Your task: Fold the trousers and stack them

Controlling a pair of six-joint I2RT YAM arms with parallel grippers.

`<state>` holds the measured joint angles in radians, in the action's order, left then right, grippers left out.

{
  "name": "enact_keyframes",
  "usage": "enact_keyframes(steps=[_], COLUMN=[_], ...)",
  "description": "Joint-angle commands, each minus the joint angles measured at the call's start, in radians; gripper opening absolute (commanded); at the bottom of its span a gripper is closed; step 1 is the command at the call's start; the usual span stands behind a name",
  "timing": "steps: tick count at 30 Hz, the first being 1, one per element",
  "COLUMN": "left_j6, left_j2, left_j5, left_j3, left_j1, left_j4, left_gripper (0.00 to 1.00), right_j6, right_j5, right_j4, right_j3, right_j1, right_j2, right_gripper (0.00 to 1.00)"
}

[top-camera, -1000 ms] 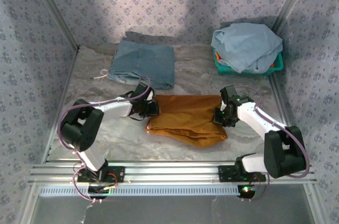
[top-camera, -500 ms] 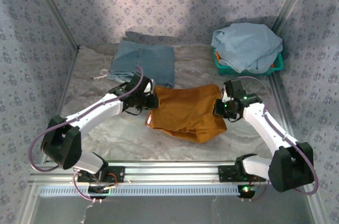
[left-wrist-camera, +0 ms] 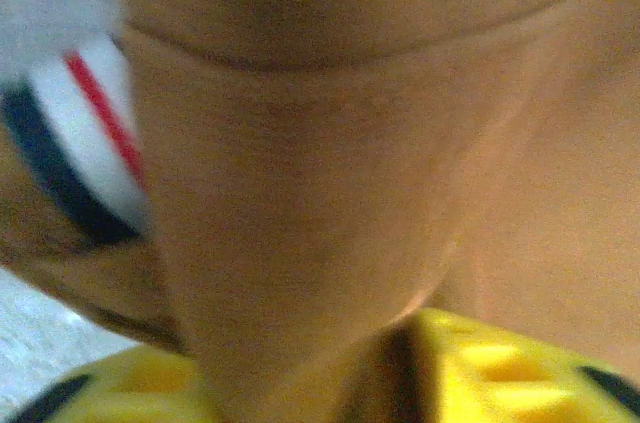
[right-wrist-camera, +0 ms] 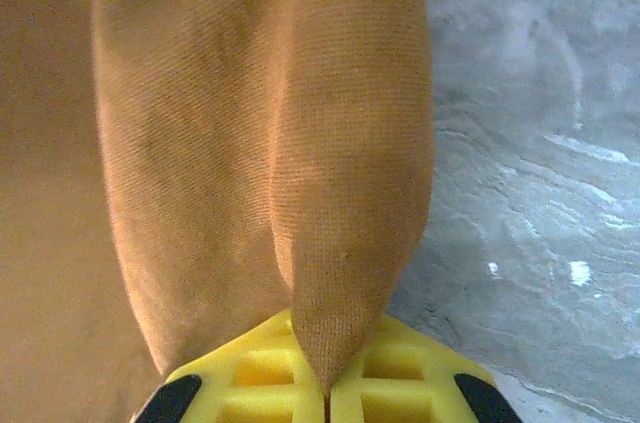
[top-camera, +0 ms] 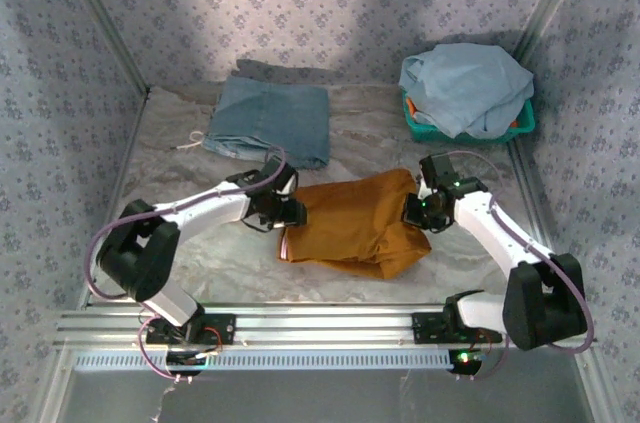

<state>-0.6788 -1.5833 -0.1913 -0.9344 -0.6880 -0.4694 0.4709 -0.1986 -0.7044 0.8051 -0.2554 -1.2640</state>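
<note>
Inspection: the rust-orange brown cloth trousers (top-camera: 355, 223) lie in a rumpled, folded bundle on the grey marbled table (top-camera: 180, 243). They sit just on the arms' side of the folded teal-blue denim garment (top-camera: 270, 121), not on it.

The right pincer (top-camera: 417, 211) is clenched on a fold at the end farther from the denim. The left pincer (top-camera: 287, 211) presses the nearer end, by the striped waistband trim (left-wrist-camera: 85, 143); I cannot tell whether it grips.

Judgement: folding mostly done but untidy, stacking outstanding.

Matt, finely woven cloth trousers (right-wrist-camera: 250, 143)
</note>
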Motion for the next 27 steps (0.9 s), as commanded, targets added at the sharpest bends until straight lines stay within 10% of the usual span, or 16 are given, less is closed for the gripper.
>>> enact_keyframes(steps=[1,5,13,27], left_j6=[-0.052,-0.053,-0.138,-0.153], left_j2=[-0.003,0.021,-0.067,-0.110], left_j5=[-0.043,-0.076,-0.305,0.115], left_j3=[0.011,0.020,0.095,0.038], left_j1=[-0.031,-0.030,-0.039,-0.148], left_j4=[-0.040,-0.104,0.108,-0.183], left_gripper=[0.60,0.77,0.70,0.88], right_j6=[0.010,0.020,0.031,0.022], right_j5=[-0.027,-0.015,-0.022,-0.041], right_j4=[0.030,0.054,0.099,0.100], right_j3=[-0.025,-0.058,-0.091,-0.119], right_j1=[-0.008,-0.009,-0.014,-0.005], right_j2=[-0.028,-0.060,-0.107,-0.086], right_gripper=[0.00,0.00,0.00,0.00])
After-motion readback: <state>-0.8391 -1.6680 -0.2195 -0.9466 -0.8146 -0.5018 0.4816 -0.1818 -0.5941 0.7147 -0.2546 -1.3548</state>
